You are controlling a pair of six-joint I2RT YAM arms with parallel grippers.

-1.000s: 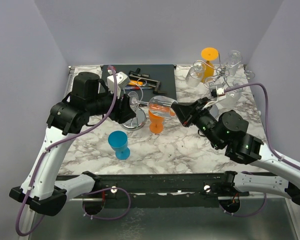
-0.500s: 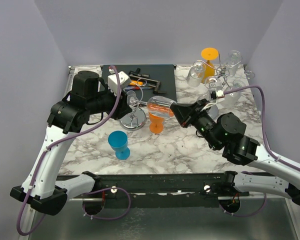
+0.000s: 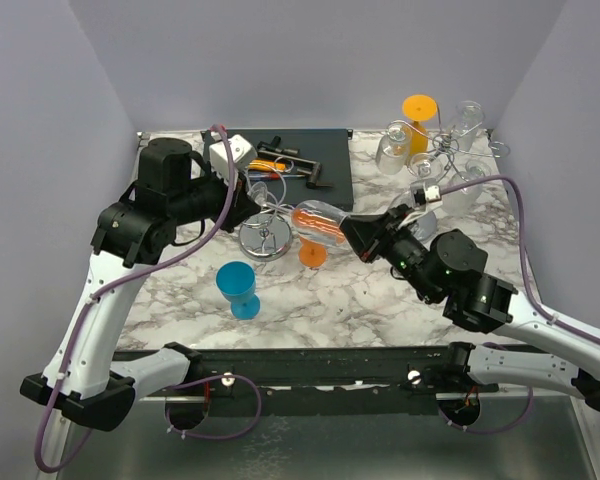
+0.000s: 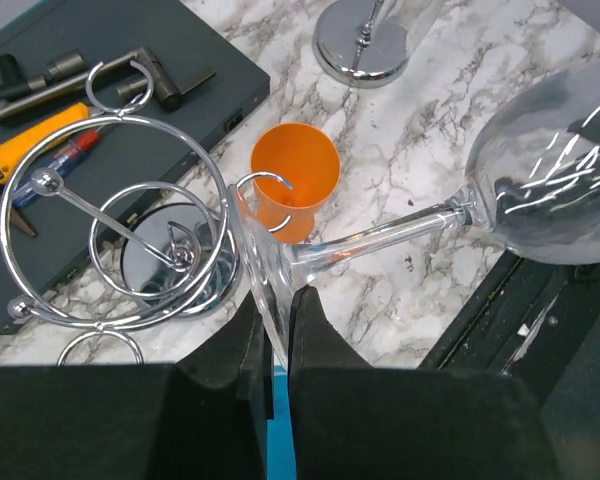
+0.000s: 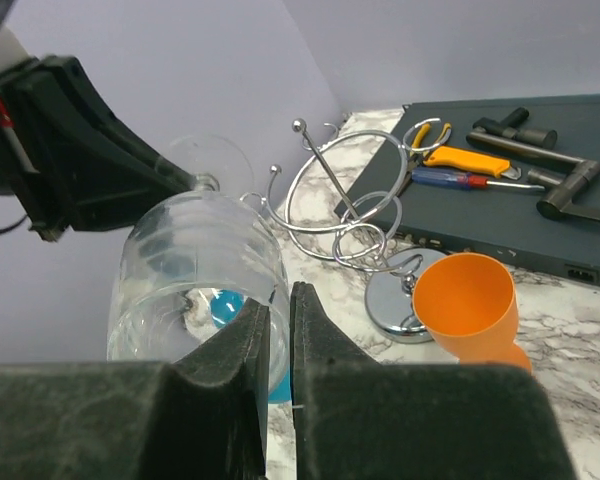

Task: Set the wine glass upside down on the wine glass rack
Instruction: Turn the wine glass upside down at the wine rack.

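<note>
A clear wine glass [image 3: 316, 219] lies on its side in the air between both arms, just right of the chrome wire wine glass rack [image 3: 264, 238]. My left gripper [image 4: 278, 330] is shut on the edge of the glass's foot [image 4: 258, 262]; its stem [image 4: 380, 238] runs right to the bowl [image 4: 555, 190]. The rack's rings [image 4: 120, 235] stand directly left of the foot. My right gripper [image 5: 278, 318] is shut on the bowl's rim, one finger inside the bowl [image 5: 195, 270] and one outside. The rack [image 5: 352, 212] rises just beyond it.
An orange cup [image 3: 313, 254] stands under the glass beside the rack's base. A blue cup [image 3: 238, 288] is nearer, to the left. A dark tray of tools [image 3: 300, 160] lies behind. A second rack with glasses and an orange cup [image 3: 432, 145] fills the back right.
My left gripper has shut on the glass's foot. The glass and my right gripper have shifted slightly left and lower, toward the rack.
</note>
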